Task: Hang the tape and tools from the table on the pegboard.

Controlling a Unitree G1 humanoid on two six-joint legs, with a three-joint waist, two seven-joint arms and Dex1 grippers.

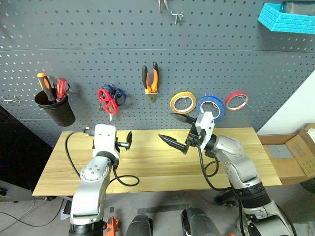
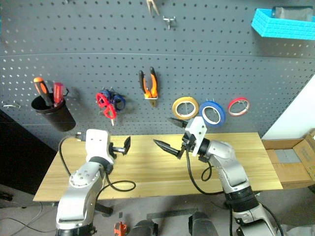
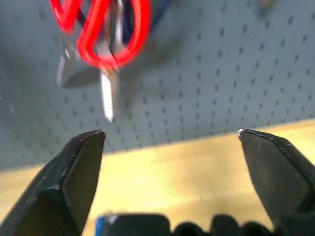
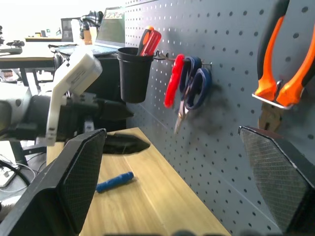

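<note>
On the dark grey pegboard [image 1: 74,49] hang the red-handled scissors [image 1: 105,100], the orange-and-black pliers [image 1: 150,79] and the yellow-tan tape [image 1: 183,102]. The small blue-handled screwdriver [image 4: 114,181] lies on the wooden table [image 1: 236,162], under my left hand. My left gripper [image 3: 172,135] is open and empty; it hovers just below and in front of the red scissors [image 3: 106,29]. My right gripper [image 1: 167,126] is open and empty too. It points left over the middle of the table, below the pliers.
A black cup [image 1: 55,106] with an orange and a red screwdriver hangs at the board's left. Blue-handled scissors [image 1: 118,96] hang behind the red ones. A blue roll [image 1: 211,107] and a red roll [image 1: 236,101] hang right of the tape. A blue bin [image 1: 288,18] sits top right.
</note>
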